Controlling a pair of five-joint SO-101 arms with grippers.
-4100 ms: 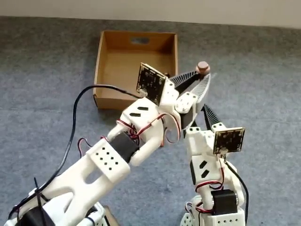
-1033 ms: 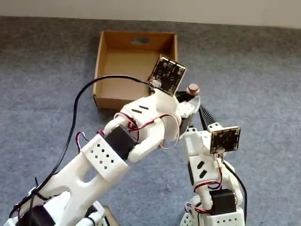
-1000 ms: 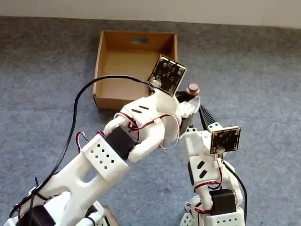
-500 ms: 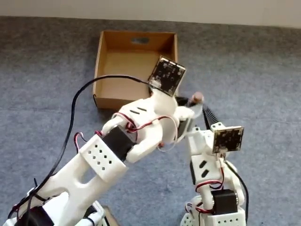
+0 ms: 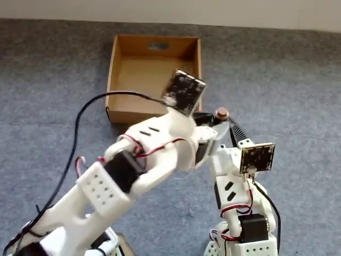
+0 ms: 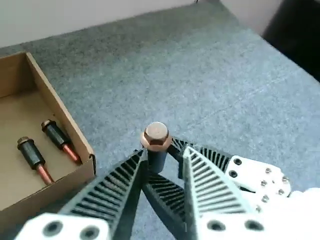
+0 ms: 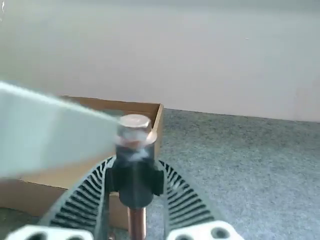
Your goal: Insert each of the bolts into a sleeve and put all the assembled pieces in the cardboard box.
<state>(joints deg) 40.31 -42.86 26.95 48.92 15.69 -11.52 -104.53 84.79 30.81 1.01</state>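
My right claw (image 7: 135,171) is clamped on the sleeve (image 7: 134,189), bolt (image 7: 134,125) upright through it; whether my left claw (image 6: 164,152) alongside grips I cannot tell, and its wrist view shows two finished pieces (image 6: 31,154) in the box (image 6: 30,200) beside it

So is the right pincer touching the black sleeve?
Touching. The right wrist view shows the right pincer with a finger pressed against each side of the black sleeve.

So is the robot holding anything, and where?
Yes: the right gripper clamps a bolt-in-sleeve piece by its black sleeve. Whether the left gripper grips it too is unclear.
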